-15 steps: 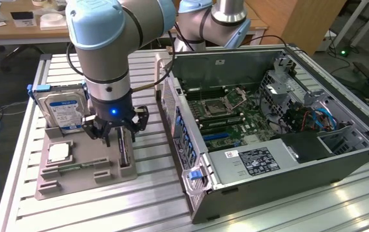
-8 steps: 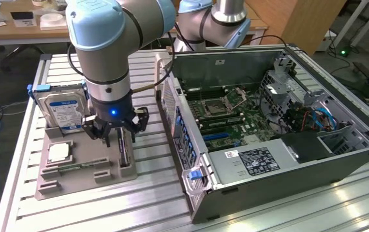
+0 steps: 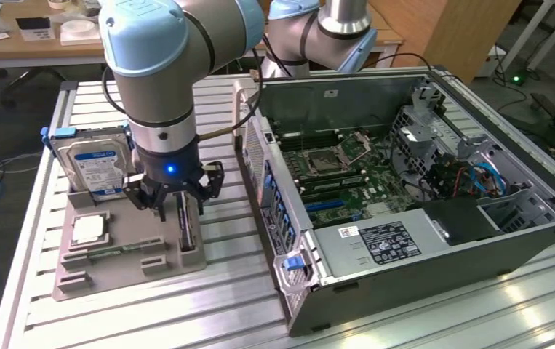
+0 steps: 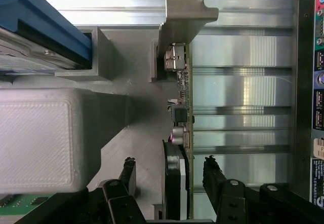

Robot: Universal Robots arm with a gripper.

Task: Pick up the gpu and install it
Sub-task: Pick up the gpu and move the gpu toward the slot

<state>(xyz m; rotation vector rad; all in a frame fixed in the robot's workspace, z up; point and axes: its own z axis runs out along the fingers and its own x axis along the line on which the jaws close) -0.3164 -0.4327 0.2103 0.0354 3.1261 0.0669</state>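
Observation:
The gpu (image 3: pixel 188 231) stands on edge in a slot at the side of the grey holder (image 3: pixel 126 265) that is nearest the computer case. In the wrist view the gpu (image 4: pixel 183 102) is seen edge-on, with small components and a dark round part along it. My gripper (image 3: pixel 175 198) hangs just above the card, open. In the wrist view the gripper (image 4: pixel 169 161) has one black finger (image 4: pixel 129 171) on one side of the card and the other on the far side, neither pressing on it. The open computer case (image 3: pixel 510 240) lies at the exterior view's right, its motherboard (image 3: pixel 355 182) exposed.
A silver hard drive (image 3: pixel 97 163) with a blue-white label stands in the holder behind the gripper. A white square block (image 3: pixel 88 229) lies in the holder. The case's perforated wall (image 3: pixel 257 182) rises close beside the card. A second arm (image 3: pixel 326 29) stands behind the case.

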